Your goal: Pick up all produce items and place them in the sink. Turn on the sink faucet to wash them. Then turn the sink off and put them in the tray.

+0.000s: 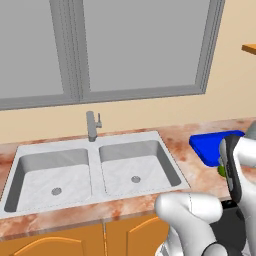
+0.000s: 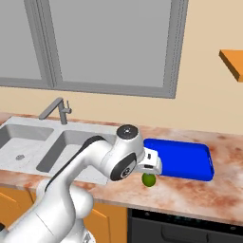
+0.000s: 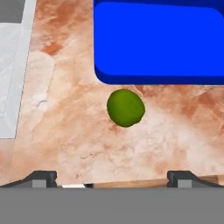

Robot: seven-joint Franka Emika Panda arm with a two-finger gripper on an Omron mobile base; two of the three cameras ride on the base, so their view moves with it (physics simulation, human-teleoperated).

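A small round yellow-green lime (image 3: 126, 107) lies on the reddish marbled counter, just in front of the blue tray (image 3: 159, 41). My gripper (image 3: 112, 178) hangs above it, open, with the fingertips (image 3: 43, 177) spread wide and nothing between them. From the right base view the hand hovers right over the lime (image 2: 149, 180) at the near-left corner of the tray (image 2: 182, 159). The lime (image 1: 221, 171) peeks out beside the arm in the left base view. The double-basin sink (image 1: 130, 136) lies to the left, both bowls without anything in them. The grey faucet (image 1: 91, 125) stands behind the divider.
The counter's front edge runs close to the lime, with a dark appliance (image 2: 185, 225) below it. A large window spans the wall behind the sink (image 2: 28, 124). An orange shelf (image 2: 232, 61) juts out at the upper right.
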